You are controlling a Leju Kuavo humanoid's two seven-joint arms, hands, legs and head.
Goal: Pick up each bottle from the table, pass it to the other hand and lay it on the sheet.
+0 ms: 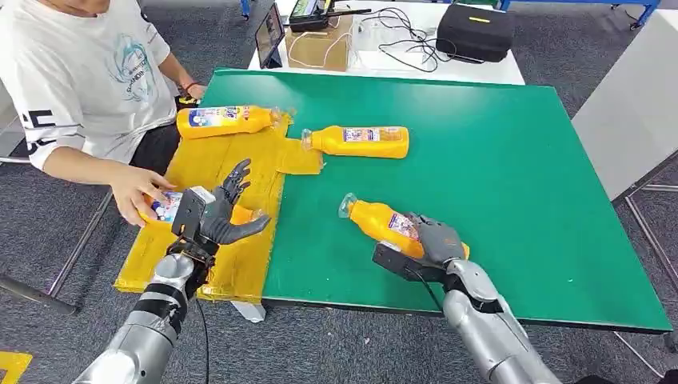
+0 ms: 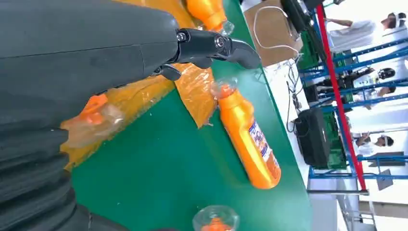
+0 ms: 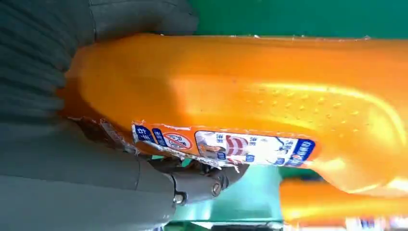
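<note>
Orange bottle (image 1: 382, 223) gripped by R hand (image 1: 436, 240), fingers wrapped round lower body, cap twd yellow sheet, on green desk (image 1: 512, 160). L hand (image 1: 220, 214) held over yellow sheet (image 1: 232, 160), fingers spread, nothing held. 2nd bottle (image 1: 226, 121) laid on sheet; 3rd bottle (image 1: 360, 142) on desk, cap at sheet edge. Person's hand (image 1: 137, 190) on a 4th bottle (image 1: 164, 208) at sheet's L edge.

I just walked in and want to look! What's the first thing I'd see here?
Bright orange bottles on a green table. The robot's right hand grips one bottle near the front edge, and its left hand hovers open over a yellow sheet. A person's hand touches another bottle on that sheet.
</note>
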